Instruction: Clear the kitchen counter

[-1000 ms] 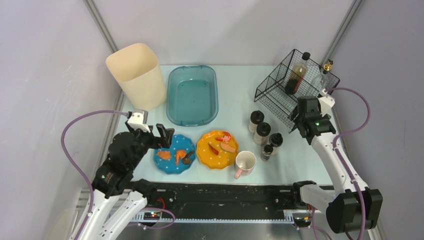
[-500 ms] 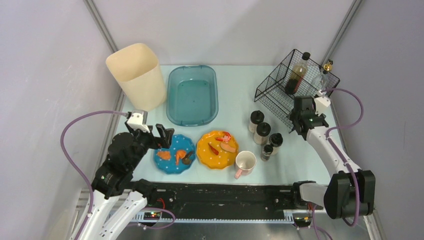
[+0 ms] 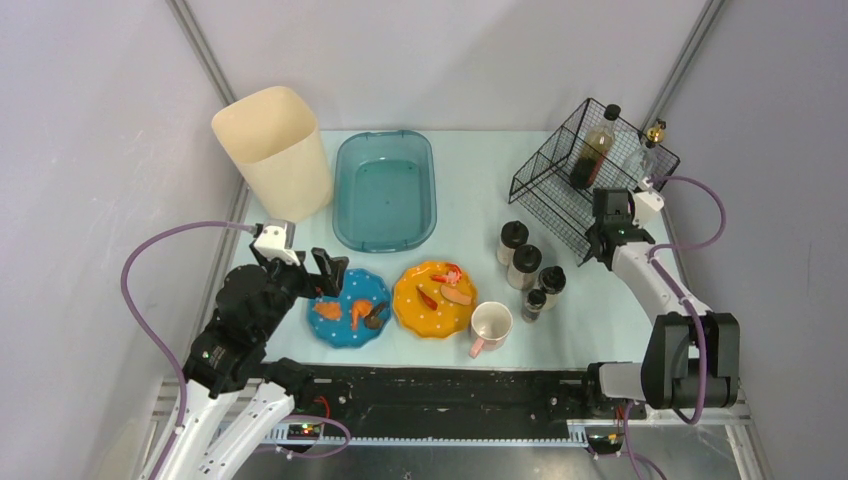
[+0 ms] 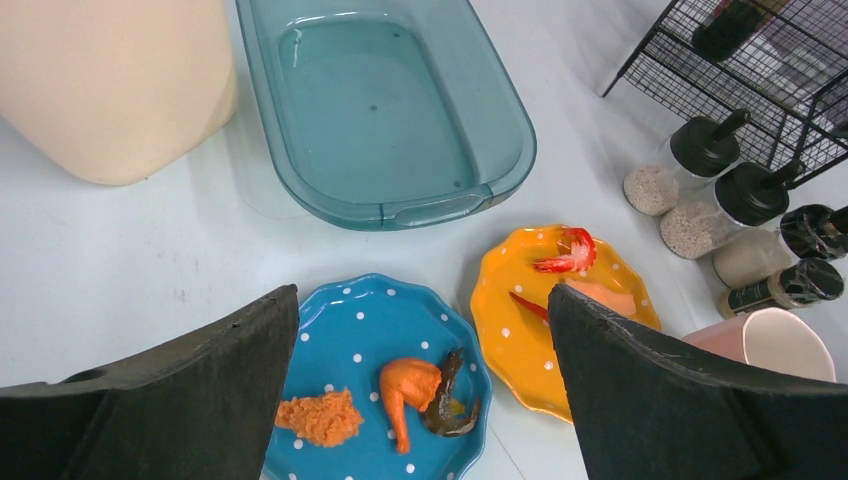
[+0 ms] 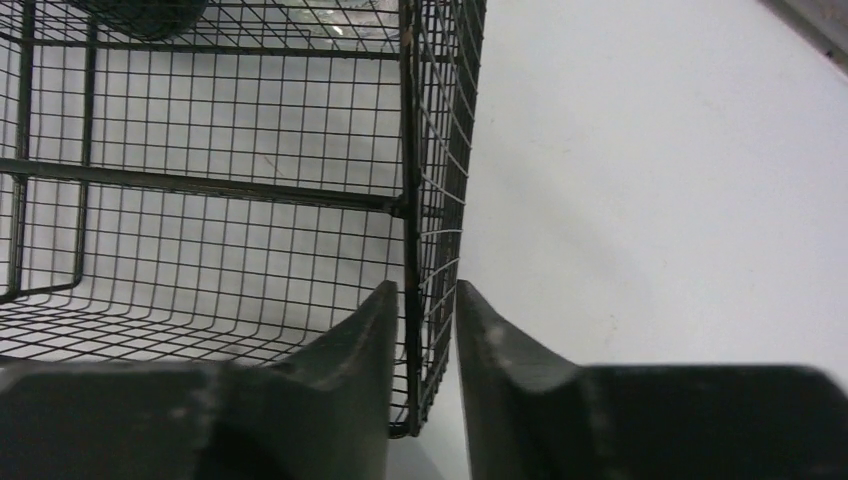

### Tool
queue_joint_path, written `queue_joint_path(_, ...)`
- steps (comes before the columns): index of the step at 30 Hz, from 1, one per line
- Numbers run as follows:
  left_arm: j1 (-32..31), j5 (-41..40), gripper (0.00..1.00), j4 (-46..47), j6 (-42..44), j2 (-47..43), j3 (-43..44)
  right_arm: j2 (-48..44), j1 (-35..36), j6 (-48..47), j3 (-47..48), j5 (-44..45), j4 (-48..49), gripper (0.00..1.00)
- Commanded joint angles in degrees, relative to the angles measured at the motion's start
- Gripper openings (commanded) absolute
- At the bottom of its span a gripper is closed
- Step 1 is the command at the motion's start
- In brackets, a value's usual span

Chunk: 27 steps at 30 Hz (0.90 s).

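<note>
The pale blue kitchen counter (image 3: 478,185) carries a blue dotted plate (image 3: 340,325) with orange food scraps and an orange plate (image 3: 415,308) with shrimp and scraps. A pink mug (image 3: 491,325) and several black-capped shakers (image 3: 524,265) stand to their right. My left gripper (image 3: 325,275) hovers open above the blue plate (image 4: 340,320), nothing between its fingers. My right gripper (image 3: 600,243) sits at the near corner of the black wire basket (image 3: 555,175). In the right wrist view its jaws (image 5: 425,290) pinch the basket's mesh wall (image 5: 200,180).
A teal basin (image 3: 385,135) and a tall beige bin (image 3: 272,150) stand at the back left. A dark bottle (image 3: 595,150) stands in the basket and a clear bottle (image 3: 650,140) stands at its far side. Metal rails edge the counter.
My right arm has moved back toward the basket and its jaws have narrowed onto the mesh wall. The left arm has not moved.
</note>
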Motion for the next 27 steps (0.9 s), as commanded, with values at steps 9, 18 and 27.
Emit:
queue_joint_path(9, 0.38, -0.25, 0.98, 0.79, 0.94, -0.19, 0.04, 2.41, 0.0, -5.58, 0.73, -2.33, 6.91, 0.0)
queue_joint_path(18, 0.46, -0.28, 0.98, 0.76, 0.95, -0.24, 0.02, 5.3, 1.47, -14.88, 1.95, -8.53, 13.93, 0.0)
queue_joint_path(27, 0.4, -0.29, 0.98, 0.75, 1.02, -0.05, -0.03, 10.16, 6.3, -26.95, 5.13, -14.37, 21.82, 0.0)
